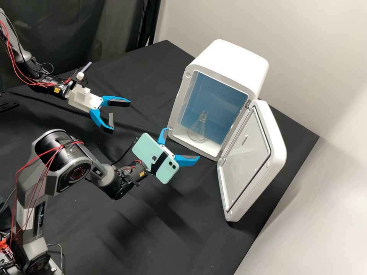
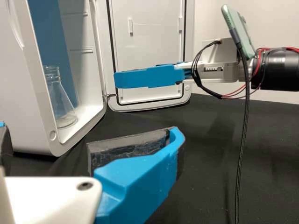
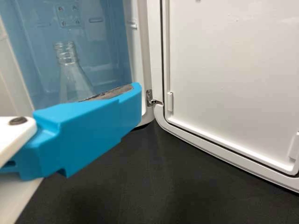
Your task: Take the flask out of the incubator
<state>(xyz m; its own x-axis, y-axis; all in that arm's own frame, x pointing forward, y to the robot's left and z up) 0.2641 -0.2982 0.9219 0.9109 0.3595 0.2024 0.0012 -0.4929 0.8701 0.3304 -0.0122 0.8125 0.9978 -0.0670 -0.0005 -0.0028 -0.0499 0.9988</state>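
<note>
A black-clothed bench is recorded across the frame. A white incubator is stood upon it, right of centre, with door swung open to lower right.

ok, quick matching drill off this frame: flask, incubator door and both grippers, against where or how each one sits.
Things:
1. flask
2. door
3. left gripper
4. right gripper

States:
A. fingers open, at the lower edge of the incubator opening
B. swung wide open
C. upright inside the incubator
D. fingers open, above the bench, apart from the incubator

Pairs: 1-C, 2-B, 3-D, 4-A
</note>
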